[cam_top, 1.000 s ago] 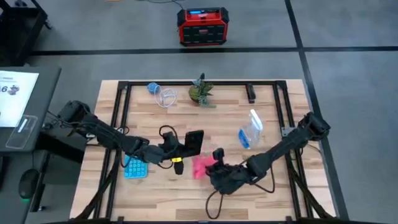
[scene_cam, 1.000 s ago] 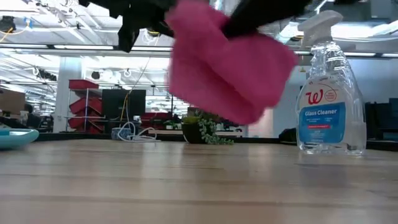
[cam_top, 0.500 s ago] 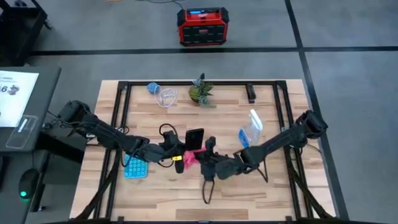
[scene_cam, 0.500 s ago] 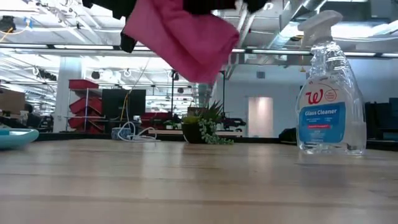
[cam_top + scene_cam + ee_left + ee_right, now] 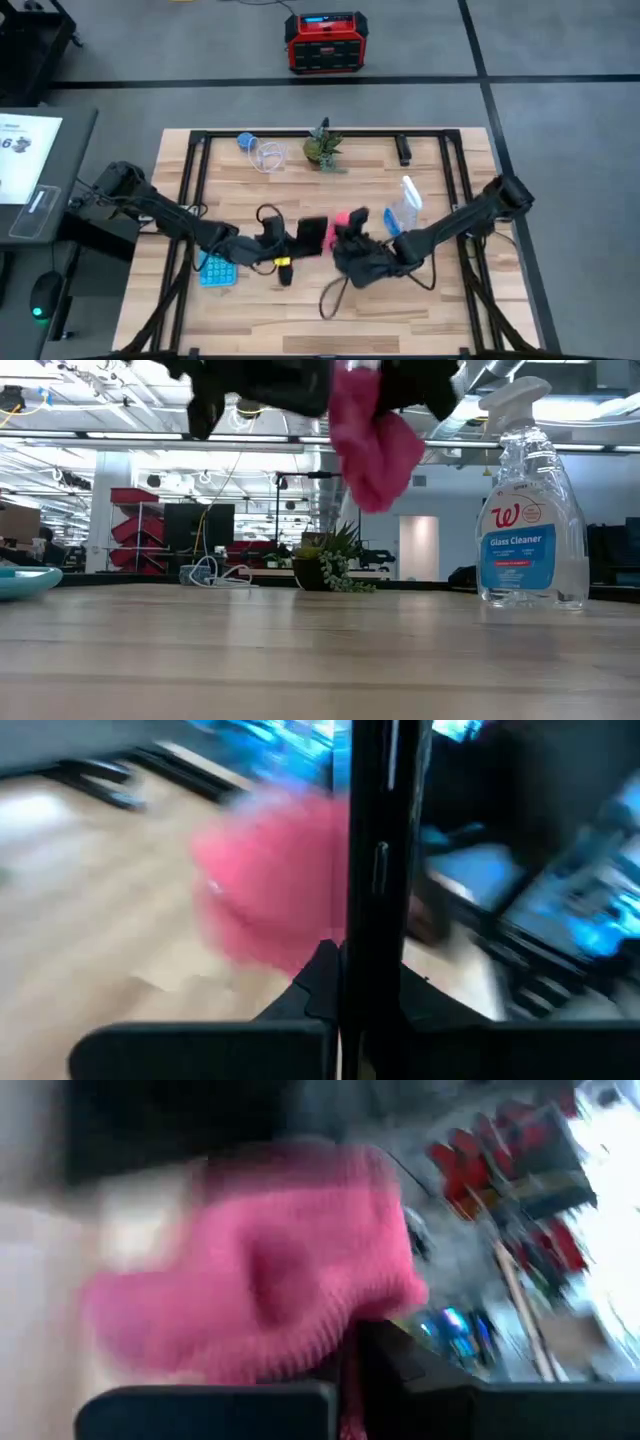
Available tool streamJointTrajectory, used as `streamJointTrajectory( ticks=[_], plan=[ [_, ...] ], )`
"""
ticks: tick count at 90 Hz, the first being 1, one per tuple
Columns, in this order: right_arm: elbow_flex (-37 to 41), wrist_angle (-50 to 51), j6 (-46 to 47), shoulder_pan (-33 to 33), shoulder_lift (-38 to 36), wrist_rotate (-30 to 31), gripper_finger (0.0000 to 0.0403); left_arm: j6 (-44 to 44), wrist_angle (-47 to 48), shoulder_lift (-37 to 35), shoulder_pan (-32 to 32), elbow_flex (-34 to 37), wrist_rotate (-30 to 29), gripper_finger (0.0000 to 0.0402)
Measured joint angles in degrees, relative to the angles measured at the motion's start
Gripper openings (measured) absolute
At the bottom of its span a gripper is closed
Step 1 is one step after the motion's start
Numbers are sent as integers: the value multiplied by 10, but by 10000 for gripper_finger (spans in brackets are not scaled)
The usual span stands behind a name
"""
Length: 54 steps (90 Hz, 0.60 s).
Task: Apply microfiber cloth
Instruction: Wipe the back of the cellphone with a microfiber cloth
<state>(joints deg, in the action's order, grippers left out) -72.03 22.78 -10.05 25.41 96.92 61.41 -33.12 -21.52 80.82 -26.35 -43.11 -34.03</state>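
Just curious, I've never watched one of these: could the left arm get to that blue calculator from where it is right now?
Probably yes. The calculator lies on the table right beside the left gripper, nothing between them. But that gripper already holds the black phone, so it would have to put that down first.

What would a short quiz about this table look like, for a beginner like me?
1. True or false: the pink cloth lies flat on the table.
2. Which arm holds the phone? A) left B) right
3. Fill in: the clear bottle is labelled "Glass ____".

Key:
1. False. The right gripper holds the cloth up in the air, as the low view shows.
2. A. The left gripper is shut on the phone, held edge-on in its wrist view.
3. Cleaner.
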Motion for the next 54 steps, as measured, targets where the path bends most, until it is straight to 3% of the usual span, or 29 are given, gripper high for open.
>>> streamJointTrajectory(
  ticks=[14, 25, 38, 54],
  plan=[
    [0, 64, 119, 28, -57, 63, 0, 3, 7, 0, 5, 0, -22, 4],
    [0, 22, 128, 50, -92, 110, 0, 2, 9, 0, 6, 0, -21, 4],
    [0, -103, 17, 62, -100, 87, 0, 1, 6, 0, 8, 0, -29, 4],
    [0, -267, -168, 32, -47, -28, 0, 3, 1, -1, 8, 0, -25, 4]
  ],
)
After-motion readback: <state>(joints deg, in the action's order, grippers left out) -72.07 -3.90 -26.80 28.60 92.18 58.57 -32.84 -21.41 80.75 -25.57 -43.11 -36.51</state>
